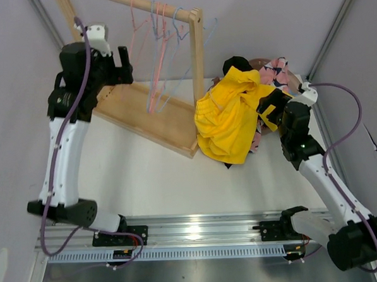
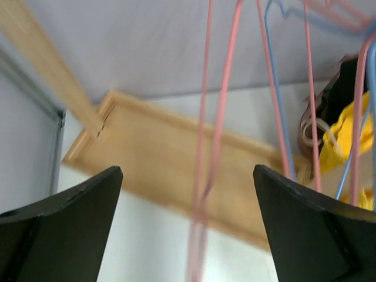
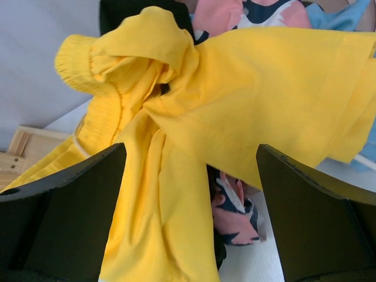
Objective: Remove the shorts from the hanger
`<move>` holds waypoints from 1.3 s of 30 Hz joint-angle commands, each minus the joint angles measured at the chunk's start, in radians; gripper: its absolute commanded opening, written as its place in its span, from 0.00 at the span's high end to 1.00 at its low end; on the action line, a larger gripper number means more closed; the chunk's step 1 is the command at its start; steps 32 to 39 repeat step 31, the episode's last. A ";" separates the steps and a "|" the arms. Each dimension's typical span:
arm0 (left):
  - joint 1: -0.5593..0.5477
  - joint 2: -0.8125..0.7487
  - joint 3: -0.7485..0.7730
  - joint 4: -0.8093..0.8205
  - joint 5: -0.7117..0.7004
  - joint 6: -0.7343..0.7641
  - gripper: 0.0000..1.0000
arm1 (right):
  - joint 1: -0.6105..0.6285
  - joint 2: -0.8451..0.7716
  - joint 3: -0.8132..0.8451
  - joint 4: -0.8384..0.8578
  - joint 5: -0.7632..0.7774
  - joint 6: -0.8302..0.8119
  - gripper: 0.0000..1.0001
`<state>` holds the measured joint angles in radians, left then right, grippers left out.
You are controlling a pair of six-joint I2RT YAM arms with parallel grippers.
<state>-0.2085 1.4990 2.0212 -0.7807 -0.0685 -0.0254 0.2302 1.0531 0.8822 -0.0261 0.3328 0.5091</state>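
– White table top and pale grey walls are around you, yes? What stands there?

– Yes. At the far left stands a light wooden clothes rack, with a flat base board and a round rail on top. From the rail hang thin pink wire hangers and thin blue wire hangers.

– And where are the bright yellow cloth shorts?

– The bright yellow cloth shorts lie crumpled on the table, just beside the right post of the rack. They are on no hanger. They rest partly on other clothes: a pink and navy patterned garment and a black garment.

– How do they look from close?

– My right wrist camera shows thin cloth with many soft folds. The gathered elastic waistband, with fine ribs, is bunched at the upper left. One wide leg spreads almost flat to the right. The patterned garment shows under the lower edge, and a light blue cloth above.

– What about your hands?

– My left gripper is raised beside the rail, near the hangers. Its fingers are spread wide, and pink wires hang in front of the gap. My right gripper is at the right side of the shorts, low over the heap. Its fingers are also wide apart. Yellow cloth fills the view between them, but they pinch nothing.
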 commanded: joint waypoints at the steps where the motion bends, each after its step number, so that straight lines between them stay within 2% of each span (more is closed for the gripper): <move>1: 0.000 -0.241 -0.154 0.066 -0.097 -0.056 0.01 | 0.027 -0.106 -0.002 -0.101 0.031 -0.037 0.01; 2: 0.000 -0.290 -0.249 0.081 -0.103 -0.073 0.01 | 0.044 -0.151 0.001 -0.113 0.025 -0.049 0.00; 3: 0.000 -0.384 -0.280 0.095 -0.102 -0.102 0.01 | 0.053 -0.174 0.006 -0.130 0.019 -0.056 0.01; 5: 0.000 -0.469 -0.384 0.127 -0.080 -0.134 0.01 | 0.096 -0.238 0.046 -0.197 0.012 -0.073 0.01; 9: 0.000 -0.643 -0.507 0.147 0.030 -0.180 0.01 | 0.188 -0.364 0.130 -0.290 -0.020 -0.116 0.00; 13: 0.000 -0.790 -0.605 0.135 0.027 -0.186 0.01 | 0.242 -0.524 0.153 -0.275 -0.110 -0.144 0.00; 16: 0.000 -0.835 -0.648 0.132 0.030 -0.189 0.01 | 0.244 -0.611 0.162 -0.256 -0.193 -0.144 0.01; 19: -0.002 -0.859 -0.658 0.127 0.038 -0.194 0.01 | 0.239 -0.625 0.198 -0.288 -0.239 -0.138 0.01; 39: -0.002 -0.893 -0.668 0.120 0.041 -0.196 0.01 | 0.207 -0.647 0.213 -0.311 -0.278 -0.113 0.00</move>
